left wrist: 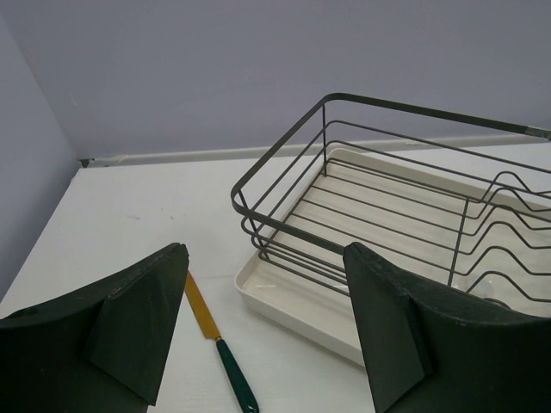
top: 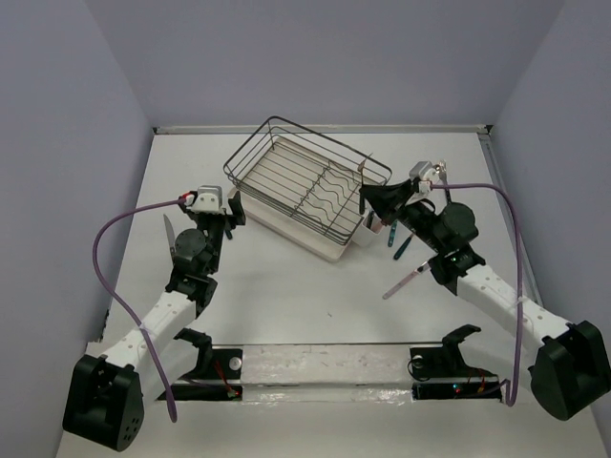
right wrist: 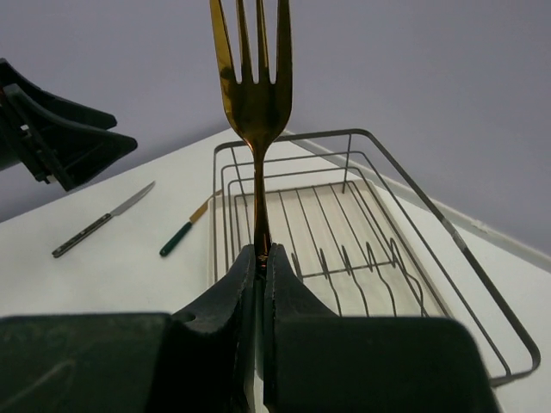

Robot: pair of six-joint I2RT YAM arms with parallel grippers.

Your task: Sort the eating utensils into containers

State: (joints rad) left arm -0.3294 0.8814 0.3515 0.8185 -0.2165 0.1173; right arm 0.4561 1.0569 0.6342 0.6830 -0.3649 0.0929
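Gold fork (right wrist: pixel 252 95) pinched upright in right end effector (right wrist: pixel 262 258), tines at frame top; left end effector (left wrist: pixel 265 267) spread wide, empty.

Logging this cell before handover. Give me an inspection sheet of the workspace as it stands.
Surface: white table; clear strip clamped along its near edge.
Job's things: gold fork held upright; dark-handled knife and orange-and-teal utensil lie left of the dish rack; pink-handled utensil and teal-handled pieces lie at the right; white cutlery holder sits at the rack's near right corner.
Clutter: nothing seen.
Grippers: left gripper open, empty; right gripper shut on the fork.
Cables: purple cables loop off both arms, touching no utensil.
Surroundings: plain lavender walls.
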